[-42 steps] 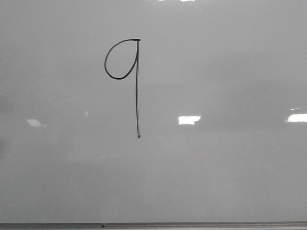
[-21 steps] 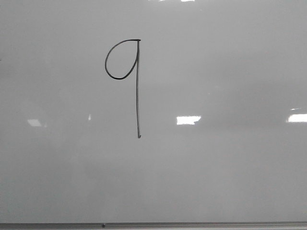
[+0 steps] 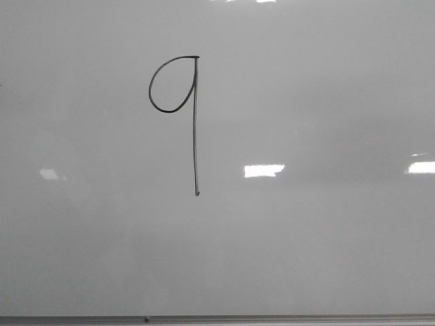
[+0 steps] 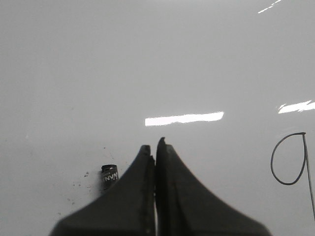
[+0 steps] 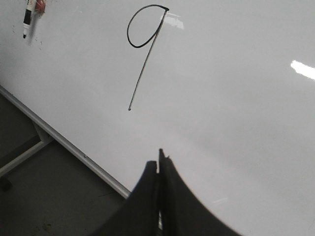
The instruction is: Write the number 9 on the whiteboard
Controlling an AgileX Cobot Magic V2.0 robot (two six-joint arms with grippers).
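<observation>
The number 9 (image 3: 194,122) is drawn in thin black marker line on the whiteboard (image 3: 312,244), with a rounded loop and a long straight tail. It also shows in the left wrist view (image 4: 290,160) and in the right wrist view (image 5: 145,44). My left gripper (image 4: 153,147) is shut and empty, over bare board beside the 9. My right gripper (image 5: 158,164) is shut and empty, near the board's metal edge strip (image 5: 74,147). Neither gripper shows in the front view.
A black marker end (image 4: 110,176) lies on the board just beside my left fingers. A marker (image 5: 28,17) lies on the board far from my right gripper. A dark floor and a frame leg (image 5: 24,155) lie beyond the board's edge.
The 9 has not changed. Only the bright light reflections on the board have shifted slightly.
</observation>
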